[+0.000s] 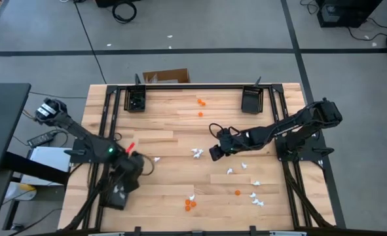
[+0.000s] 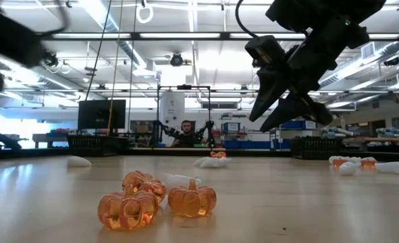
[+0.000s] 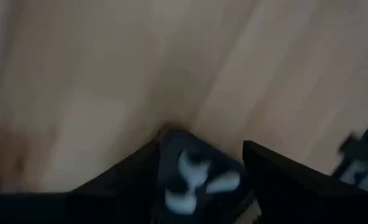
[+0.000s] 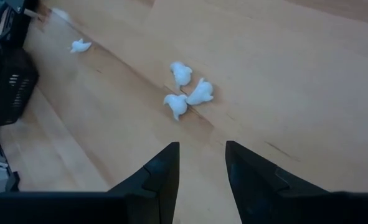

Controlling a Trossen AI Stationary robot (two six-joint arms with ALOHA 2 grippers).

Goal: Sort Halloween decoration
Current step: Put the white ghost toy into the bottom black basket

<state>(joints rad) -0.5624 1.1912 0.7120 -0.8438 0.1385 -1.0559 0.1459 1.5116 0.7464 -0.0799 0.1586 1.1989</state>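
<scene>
From above, the left gripper (image 1: 120,190) sits low at the table's (image 1: 167,131) near-left corner, over a black tray (image 1: 114,194) with white bits in it. The right gripper (image 1: 215,152) hangs over the middle, just beside a cluster of white trinkets (image 1: 196,153). More white ones (image 1: 253,194) are scattered to the near right, orange ones (image 1: 190,204) lie at the near edge and three (image 1: 200,102) near the far side, between two black trays (image 1: 136,99).

At table level, three orange pumpkins (image 2: 188,198) sit close together in front, touching or nearly so. The right gripper (image 2: 275,106) hovers clear of the wood, fingers parted, nothing between them.

The left wrist view is blurred: its fingers (image 3: 277,168) stand apart over a dark tray (image 3: 196,168) holding white trinkets (image 3: 193,183). Whether anything touches the fingers I cannot tell.

The right wrist view shows its fingers (image 4: 165,168) with a plain gap between them, empty, pointing at three white trinkets (image 4: 185,91) bunched together on the wood; another white one (image 4: 80,45) lies well apart.
</scene>
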